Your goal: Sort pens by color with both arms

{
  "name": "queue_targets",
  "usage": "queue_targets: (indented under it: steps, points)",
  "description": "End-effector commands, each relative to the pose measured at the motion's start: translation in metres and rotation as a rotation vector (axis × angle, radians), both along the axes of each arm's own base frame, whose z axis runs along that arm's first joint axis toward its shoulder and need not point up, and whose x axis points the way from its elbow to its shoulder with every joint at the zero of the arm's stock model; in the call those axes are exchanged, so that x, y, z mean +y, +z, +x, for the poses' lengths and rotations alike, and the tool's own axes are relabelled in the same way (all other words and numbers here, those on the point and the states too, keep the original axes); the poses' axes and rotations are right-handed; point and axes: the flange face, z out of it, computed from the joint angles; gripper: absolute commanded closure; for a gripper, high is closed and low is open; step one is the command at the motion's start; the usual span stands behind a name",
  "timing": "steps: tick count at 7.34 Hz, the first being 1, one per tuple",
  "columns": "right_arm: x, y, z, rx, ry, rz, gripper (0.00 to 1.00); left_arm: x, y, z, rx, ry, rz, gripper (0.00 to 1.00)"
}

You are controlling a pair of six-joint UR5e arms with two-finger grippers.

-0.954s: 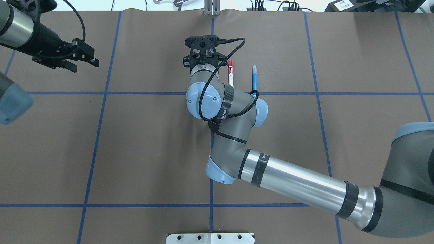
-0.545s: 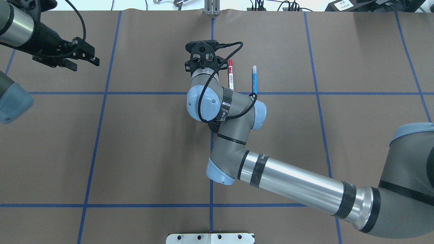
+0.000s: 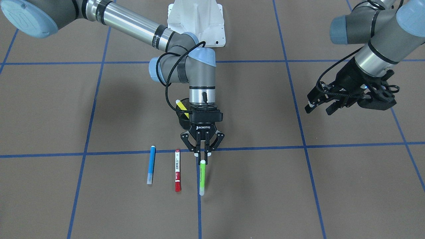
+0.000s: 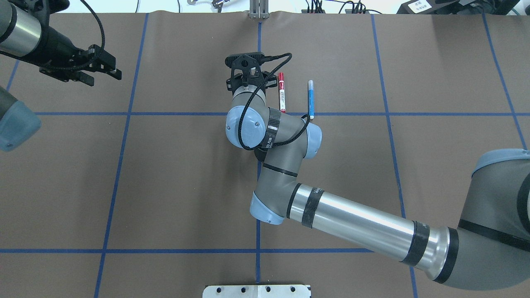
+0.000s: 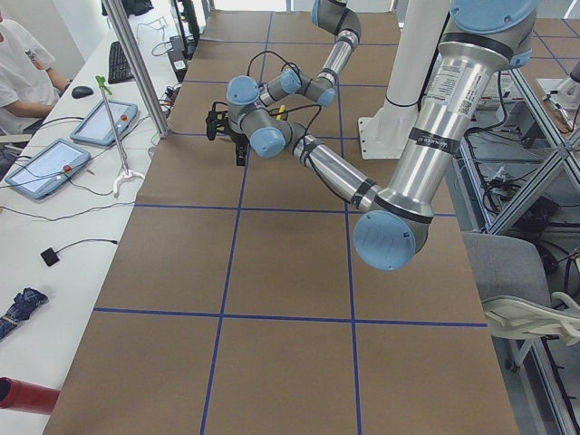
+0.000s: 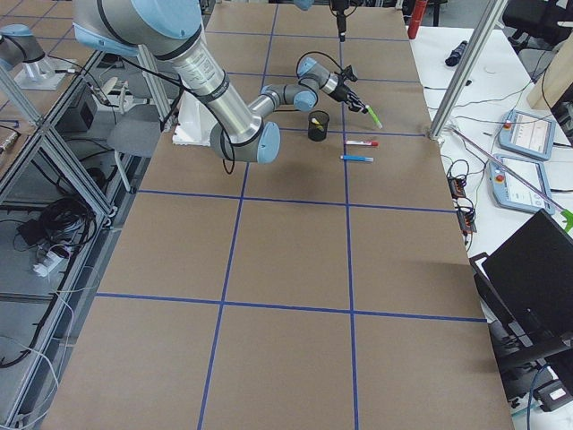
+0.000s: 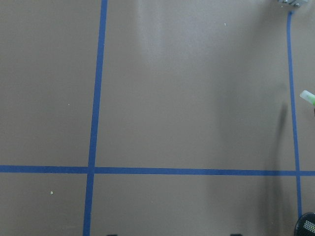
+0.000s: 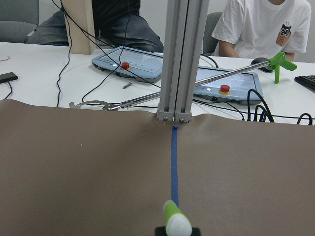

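Overhead exterior gives the layout: brown bench (image 4: 165, 186) w/ blue tape grid. R arm (image 4: 356, 223) reaches to the centre line at the far side; L arm (image 4: 25, 39) is parked at the far-left corner, well apart from all the pens.

Black mesh cup (image 3: 183, 122) sits just behind the R wrist, robot side of the pen row. Yellow pen (image 3: 181, 106) stands tilted in it. That one is prob. either already sorted or not yet pulled out; can't tell which.

R claw (image 3: 203, 156) points forward at a downward slant and is pinching the green pen (image 3: 202, 179) by its near end. The pen juts away from the robot along the centre tape. Exterior right shows it angled down from the claw, but can't tell if the far tip touches the bench.

L claw (image 3: 320, 108) has its fingers spread, nothing in it, and hangs above bare bench.

Red-capped pen (image 3: 178, 170) lies flat just beside the green one, on the robot's R. Blue pen (image 3: 151, 164) lies flat further R, near but not touching. Both are parallel to the green pen, w/ no claw on either.

Progress est.: approx. midway. Red and blue lie in a tidy row and green lines up w/ them, so it is likely being set down as the 3rd. Could equally be a pickup, no way to know. Left to do: settle green, deal w/ yellow, and get the L arm involved, since the task wants both arms.
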Motion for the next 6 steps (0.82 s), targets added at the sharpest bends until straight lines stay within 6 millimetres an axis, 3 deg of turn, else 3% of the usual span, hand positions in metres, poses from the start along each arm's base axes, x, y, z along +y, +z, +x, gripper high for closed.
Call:
queue_targets:
  steps: [1, 4, 5, 6]
  points:
    - [-0.0040, 0.0062, -0.0050, 0.023, 0.000, -0.006, 1.00, 0.0012, -0.0001, -0.0007, 0.001, 0.000, 0.001, 0.18]
    - [-0.0052, 0.0053, -0.0051, 0.054, -0.017, 0.006, 1.00, 0.0018, 0.0001, -0.0010, 0.001, -0.001, 0.000, 0.17]
    - [-0.0051, 0.0054, -0.0052, 0.055, -0.019, 0.006, 0.89, 0.0020, 0.0010, -0.0011, 0.000, -0.001, -0.002, 0.17]
    - [-0.0047, 0.0056, -0.0058, 0.053, -0.026, 0.002, 0.69, 0.0020, 0.0010, -0.0011, 0.000, -0.001, -0.002, 0.17]
